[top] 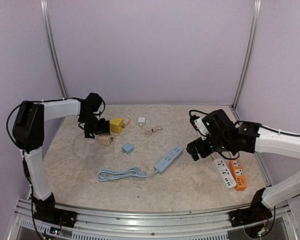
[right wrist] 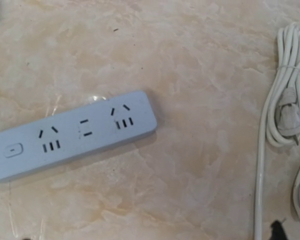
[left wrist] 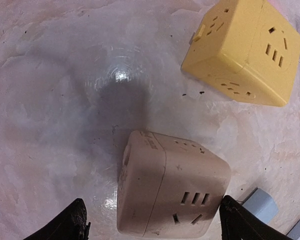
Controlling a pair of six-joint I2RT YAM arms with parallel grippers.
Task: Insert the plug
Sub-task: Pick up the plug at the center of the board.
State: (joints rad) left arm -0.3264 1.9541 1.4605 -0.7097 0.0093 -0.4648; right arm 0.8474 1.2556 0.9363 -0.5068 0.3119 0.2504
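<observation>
Left pincer [left wrist: 155, 224] stands released, its black fingertips [left wrist: 72, 222] on either side of the beige cube-shaped plastic plug adapter [left wrist: 172, 192], which sits on the marbled desk [top: 190, 185]. We cannot tell whether a tip touches it. We see a yellow plastic cube adapter [left wrist: 245, 50] near it. Right pincer [top: 195, 150] hangs released and empty near the end of the pale blue plastic power strip [right wrist: 75, 135], whose sockets face up.

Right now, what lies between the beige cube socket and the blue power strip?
A small blue adapter lies there, apart from both, as the top view shows.
</observation>
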